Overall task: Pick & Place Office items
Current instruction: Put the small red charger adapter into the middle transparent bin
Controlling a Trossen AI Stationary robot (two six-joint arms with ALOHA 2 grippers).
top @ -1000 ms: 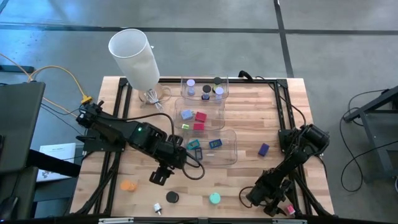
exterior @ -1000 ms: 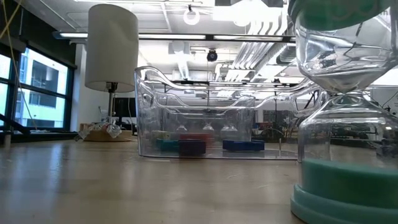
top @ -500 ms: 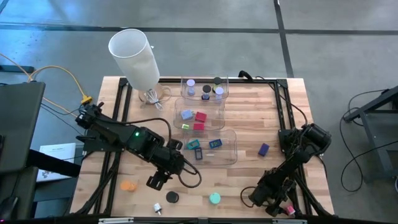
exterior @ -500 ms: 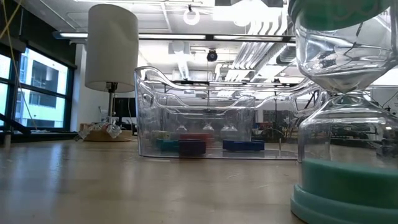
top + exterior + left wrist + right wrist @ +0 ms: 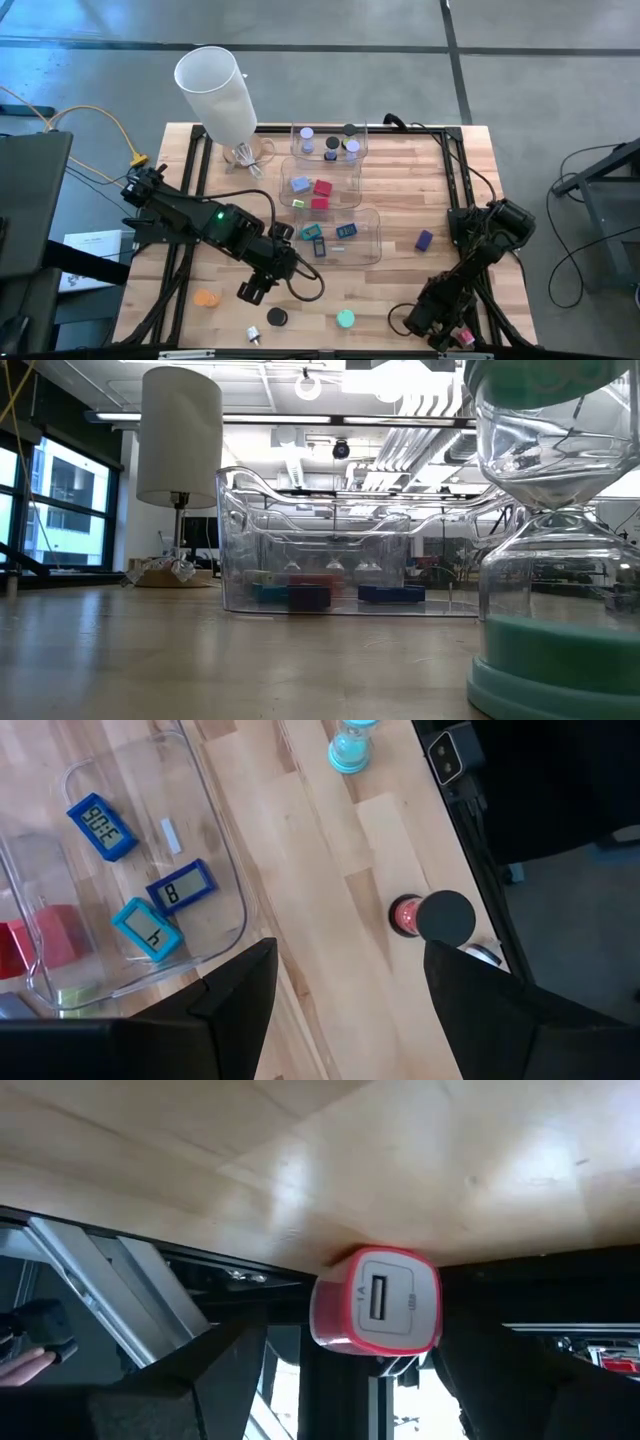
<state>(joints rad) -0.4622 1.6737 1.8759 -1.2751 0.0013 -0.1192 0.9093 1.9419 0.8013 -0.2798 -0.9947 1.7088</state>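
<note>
Here we see the left gripper [image 5: 252, 290] with fingers open and empty above the pale wooden table [image 5: 400, 200], near a black disc [image 5: 277, 317], an orange disc [image 5: 206, 298] and a teal-topped hourglass [image 5: 345, 319], while clear plastic bins [image 5: 365, 240] hold small blue, teal and red blocks. The right gripper [image 5: 420, 318] is at the table's near edge, fingers apart around a rounded pink-and-white USB plug [image 5: 377, 1300] without touching it. Only the right wrist view shows that plug's slotted face clearly, and only the low view shows the hourglass's glass [image 5: 545, 510].
</note>
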